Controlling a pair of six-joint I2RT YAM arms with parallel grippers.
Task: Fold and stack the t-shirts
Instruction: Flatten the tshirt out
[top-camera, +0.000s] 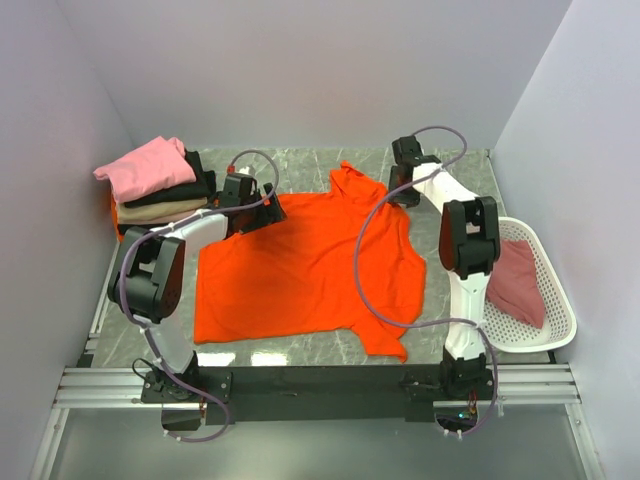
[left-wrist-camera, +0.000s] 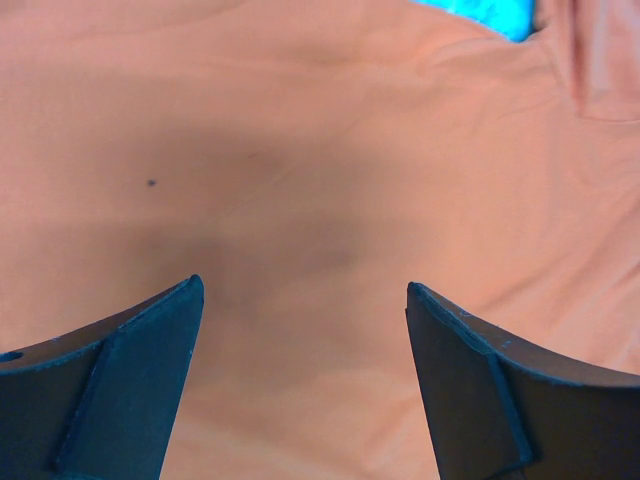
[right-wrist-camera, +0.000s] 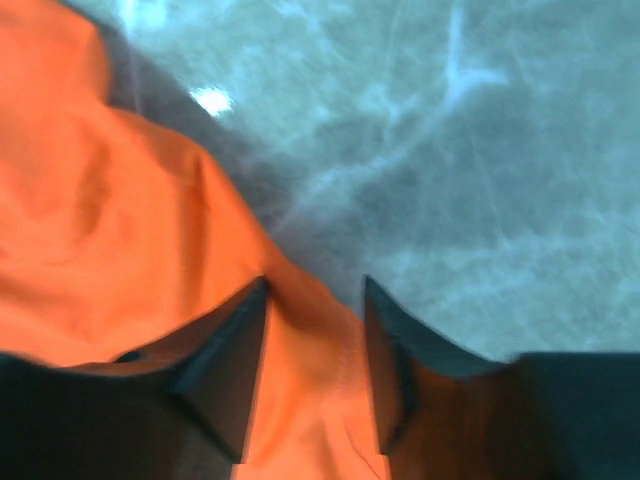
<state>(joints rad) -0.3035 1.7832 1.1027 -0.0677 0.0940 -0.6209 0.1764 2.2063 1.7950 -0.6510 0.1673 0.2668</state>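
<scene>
A large bright orange t-shirt (top-camera: 300, 270) lies spread nearly flat in the middle, its far right part bunched upward. At far left stands a folded stack: pink shirt (top-camera: 145, 168) on top, black shirt (top-camera: 188, 190) beneath, beige shirt (top-camera: 160, 210) lower. A dusty rose-red shirt (top-camera: 515, 280), seemingly crumpled, lies in the white basket (top-camera: 530, 338)
</scene>
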